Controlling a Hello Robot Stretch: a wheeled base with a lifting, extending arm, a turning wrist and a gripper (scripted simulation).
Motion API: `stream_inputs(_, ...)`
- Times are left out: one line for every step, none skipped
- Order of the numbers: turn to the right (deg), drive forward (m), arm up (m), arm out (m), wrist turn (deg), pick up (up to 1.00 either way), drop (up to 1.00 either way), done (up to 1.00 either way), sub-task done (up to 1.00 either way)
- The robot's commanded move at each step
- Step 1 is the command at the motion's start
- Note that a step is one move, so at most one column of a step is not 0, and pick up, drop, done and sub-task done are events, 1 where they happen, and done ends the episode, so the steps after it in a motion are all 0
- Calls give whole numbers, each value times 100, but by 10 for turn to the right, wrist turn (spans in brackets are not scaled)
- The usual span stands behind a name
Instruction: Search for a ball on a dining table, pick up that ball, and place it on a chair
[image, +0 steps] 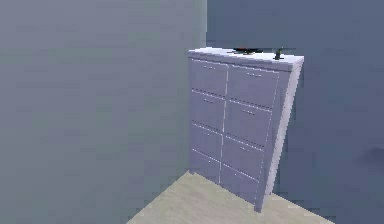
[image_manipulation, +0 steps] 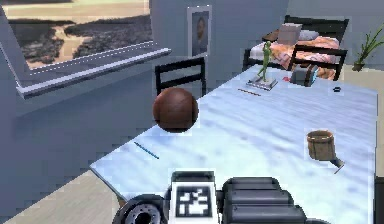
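Arm side view: gripper, hold unclear

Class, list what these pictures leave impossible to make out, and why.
1. Arm side view: end effector cut off by bottom edge; whether it holds anything cannot be told.
2. Arm side view: chair seat hidden behind table.
3. Forward view: dark thing atop dresser too small to name.
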Motion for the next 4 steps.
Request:
stream_inputs(0,0,0,50,0,0,0,0,0)
stream_inputs(0,0,0,0,450,0,0,0,0)
stream_inputs(0,0,0,0,450,0,0,0,0)
stream_inputs(0,0,0,0,450,0,0,0,0)
